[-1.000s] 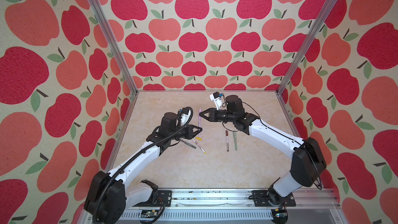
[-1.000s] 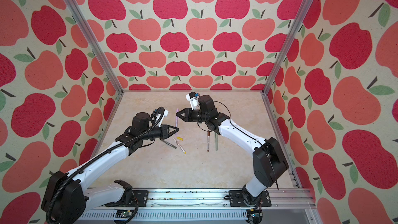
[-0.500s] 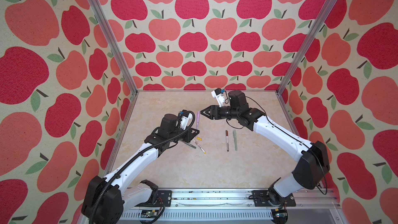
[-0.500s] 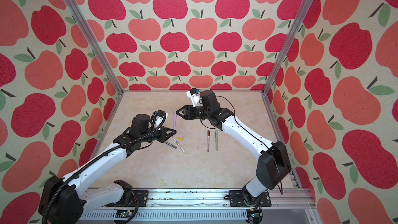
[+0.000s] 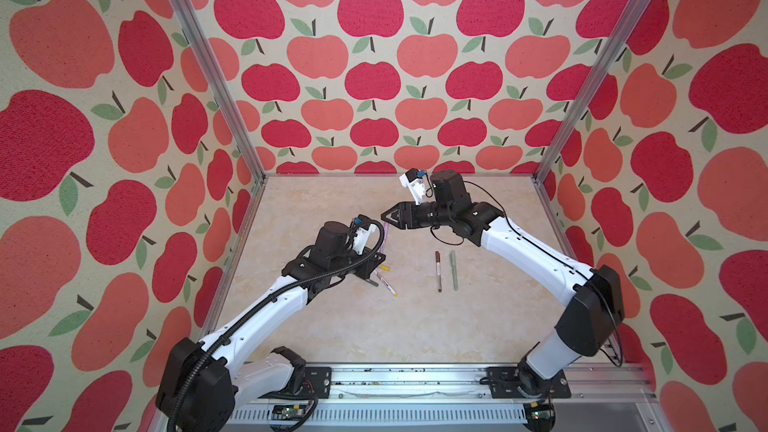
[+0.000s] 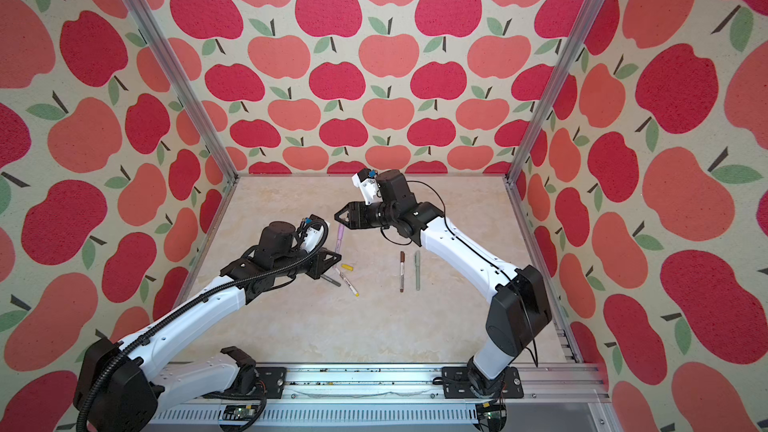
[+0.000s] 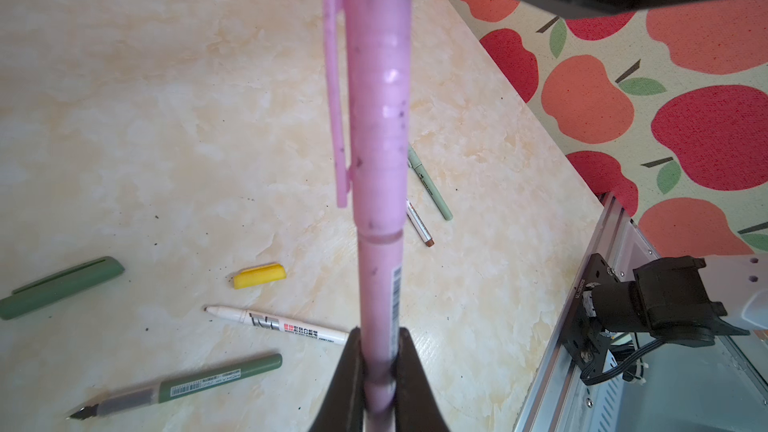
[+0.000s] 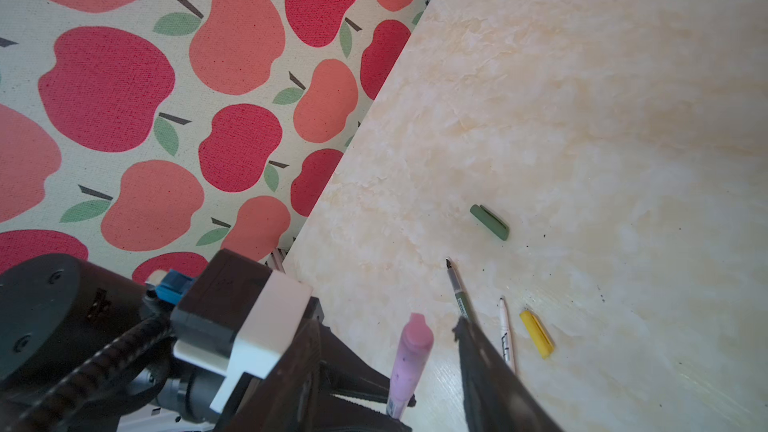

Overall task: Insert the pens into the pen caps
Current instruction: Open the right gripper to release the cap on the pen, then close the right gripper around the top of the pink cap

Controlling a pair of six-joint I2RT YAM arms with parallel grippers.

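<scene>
My left gripper (image 7: pixel 379 332) is shut on the lilac-pink pen (image 7: pixel 380 276), held upright above the table, and the lilac-pink cap (image 7: pixel 376 76) sits on its upper end. In both top views that pen (image 5: pixel 385 236) (image 6: pixel 339 236) rises from the left gripper (image 5: pixel 376 261) (image 6: pixel 334 257). My right gripper (image 5: pixel 384 216) (image 8: pixel 388 326) hovers open just above the capped end (image 8: pixel 415 332), not touching it. On the table lie a yellow cap (image 7: pixel 259 275), a white pen (image 7: pixel 278 324), an uncapped dark green pen (image 7: pixel 199 382) and its green cap (image 8: pixel 489 222).
A capped brown pen (image 5: pixel 438 270) and a capped sage green pen (image 5: pixel 453 270) lie side by side right of the middle. Apple-patterned walls with metal posts (image 5: pixel 208 64) close in three sides. A metal rail (image 5: pixel 415 380) runs along the front edge.
My right gripper's jaws have opened and let go of the lilac-pink cap, which stays on the pen. The left gripper has kept its hold and hardly moved.
</scene>
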